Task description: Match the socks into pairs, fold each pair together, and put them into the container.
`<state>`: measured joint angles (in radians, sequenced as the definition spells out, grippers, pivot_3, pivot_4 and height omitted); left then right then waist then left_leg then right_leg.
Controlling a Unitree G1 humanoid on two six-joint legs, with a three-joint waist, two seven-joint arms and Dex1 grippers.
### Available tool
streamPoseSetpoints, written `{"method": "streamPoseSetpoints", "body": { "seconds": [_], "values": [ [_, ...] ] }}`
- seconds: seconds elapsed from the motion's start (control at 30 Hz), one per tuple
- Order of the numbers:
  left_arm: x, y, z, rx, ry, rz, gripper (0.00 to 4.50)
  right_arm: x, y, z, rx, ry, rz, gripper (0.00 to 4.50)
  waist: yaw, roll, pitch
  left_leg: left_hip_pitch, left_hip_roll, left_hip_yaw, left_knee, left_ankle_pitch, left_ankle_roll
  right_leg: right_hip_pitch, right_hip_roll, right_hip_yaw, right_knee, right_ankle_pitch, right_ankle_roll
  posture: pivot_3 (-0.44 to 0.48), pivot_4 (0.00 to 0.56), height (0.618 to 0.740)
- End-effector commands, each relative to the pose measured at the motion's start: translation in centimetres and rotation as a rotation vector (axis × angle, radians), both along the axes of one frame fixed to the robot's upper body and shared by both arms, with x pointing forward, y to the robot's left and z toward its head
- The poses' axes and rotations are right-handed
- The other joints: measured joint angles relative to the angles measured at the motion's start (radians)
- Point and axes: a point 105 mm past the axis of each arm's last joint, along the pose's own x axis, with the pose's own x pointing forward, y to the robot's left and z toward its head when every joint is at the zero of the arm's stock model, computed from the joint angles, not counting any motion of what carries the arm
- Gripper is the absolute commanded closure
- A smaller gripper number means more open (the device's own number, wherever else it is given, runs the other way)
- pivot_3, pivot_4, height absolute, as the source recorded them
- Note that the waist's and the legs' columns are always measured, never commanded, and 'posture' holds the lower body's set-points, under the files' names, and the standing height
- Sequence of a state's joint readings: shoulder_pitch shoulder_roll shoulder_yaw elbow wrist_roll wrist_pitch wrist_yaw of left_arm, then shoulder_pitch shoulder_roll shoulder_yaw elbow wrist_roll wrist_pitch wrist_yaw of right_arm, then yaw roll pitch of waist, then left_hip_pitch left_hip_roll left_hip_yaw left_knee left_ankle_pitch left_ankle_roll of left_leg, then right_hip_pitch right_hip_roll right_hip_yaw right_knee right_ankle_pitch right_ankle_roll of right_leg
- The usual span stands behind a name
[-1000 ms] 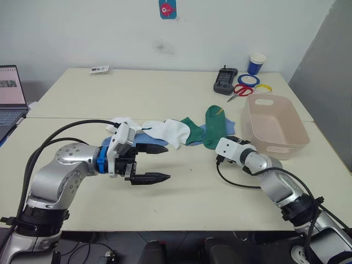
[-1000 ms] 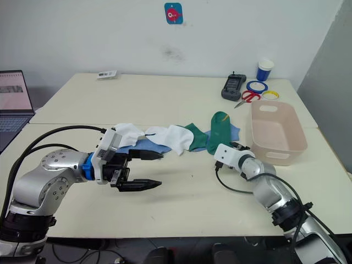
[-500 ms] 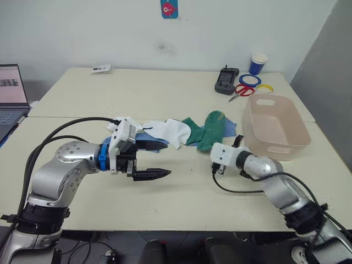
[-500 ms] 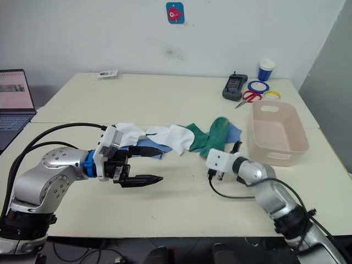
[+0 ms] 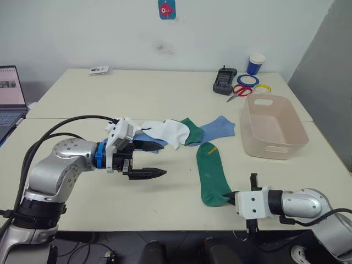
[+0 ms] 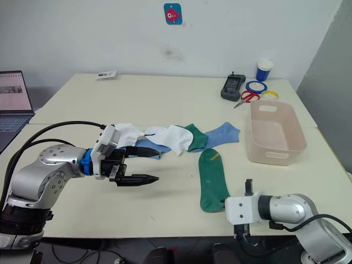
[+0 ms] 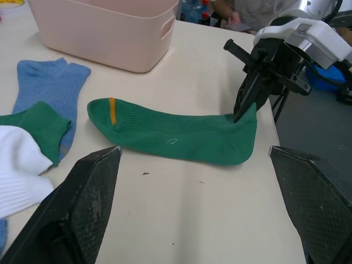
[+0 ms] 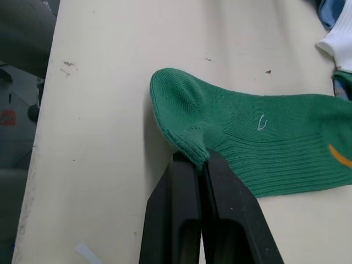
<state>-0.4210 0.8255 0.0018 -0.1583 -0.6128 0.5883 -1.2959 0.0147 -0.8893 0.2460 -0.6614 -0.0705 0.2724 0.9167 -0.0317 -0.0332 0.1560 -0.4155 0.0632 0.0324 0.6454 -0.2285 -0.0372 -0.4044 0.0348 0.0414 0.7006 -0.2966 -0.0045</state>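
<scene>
Though beside socks (image 5: 181, 131), container (image 5: 273, 144) bare.

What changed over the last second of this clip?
The right gripper, shut on the green sock, dragged it out of the pile toward the table's near edge, uncovering the light blue sock. The left gripper stayed open by the white socks; the container did not move.

Office: laptop (image 5: 11, 102), tape rolls (image 5: 248, 80).

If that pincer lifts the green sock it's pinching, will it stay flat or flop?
Probably flop: the green sock is thin ribbed cloth lying limp on the table, and it already puckers where the right pincer nips its end. It looks light, and likely to drag rather than slide.
</scene>
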Motion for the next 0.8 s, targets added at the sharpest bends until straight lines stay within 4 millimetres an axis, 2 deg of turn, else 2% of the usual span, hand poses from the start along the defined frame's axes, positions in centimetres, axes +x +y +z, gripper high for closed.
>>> {"method": "streamPoseSetpoints", "body": {
  "seconds": [0.03, 0.2, 0.33, 0.57, 0.8],
  "values": [
    [0.1, -1.4, 0.6, -0.027, 0.008, 0.002, 0.0, -1.7, 0.7, 2.3, 0.088, 0.036, -0.004, 3.2, 0.003, 0.0, 0.0, 0.0, 0.0, 0.0, 0.0, 0.0, 0.0, 0.0, 0.0, 0.0, 0.0, 0.0, 0.0, 0.0, 0.15, 0.732],
    [1.2, -4.1, -0.5, -0.049, 0.01, 0.033, 0.0, -4.9, -1.0, 3.5, 0.131, 0.188, -0.045, 1.46, 0.012, -0.001, 0.0, -0.001, -0.001, -0.001, 0.0, 0.0, 0.0, 0.002, -0.001, -0.001, -0.001, -0.001, 0.001, 0.0, 0.15, 0.732],
    [3.8, -6.4, -1.6, -0.055, 0.0, 0.067, 0.0, -4.1, -1.6, 5.0, 0.171, 0.089, -0.128, 0.07, 0.007, -0.002, 0.0, 0.0, -0.003, 0.0, 0.001, 0.0, 0.0, 0.003, 0.0, 0.0, -0.002, 0.0, 0.002, 0.0, 0.15, 0.732],
    [8.9, -9.8, -3.8, 0.005, -0.009, 0.148, 0.0, -1.7, -1.2, 6.3, 0.294, -0.104, -0.32, 0.07, 0.004, -0.002, 0.0, 0.0, -0.002, -0.001, 0.001, 0.0, 0.0, 0.003, 0.004, -0.001, -0.002, 0.0, 0.002, 0.0, 0.15, 0.732],
    [10.4, -13.6, -5.7, 0.049, 0.022, 0.12, 0.0, -2.1, -1.0, 5.2, 0.372, -0.116, -0.428, 0.07, 0.005, -0.002, 0.0, -0.002, -0.003, 0.0, 0.001, 0.0, 0.0, 0.002, 0.004, 0.0, -0.002, 0.0, 0.002, 0.0, 0.15, 0.732]
  ]
}}
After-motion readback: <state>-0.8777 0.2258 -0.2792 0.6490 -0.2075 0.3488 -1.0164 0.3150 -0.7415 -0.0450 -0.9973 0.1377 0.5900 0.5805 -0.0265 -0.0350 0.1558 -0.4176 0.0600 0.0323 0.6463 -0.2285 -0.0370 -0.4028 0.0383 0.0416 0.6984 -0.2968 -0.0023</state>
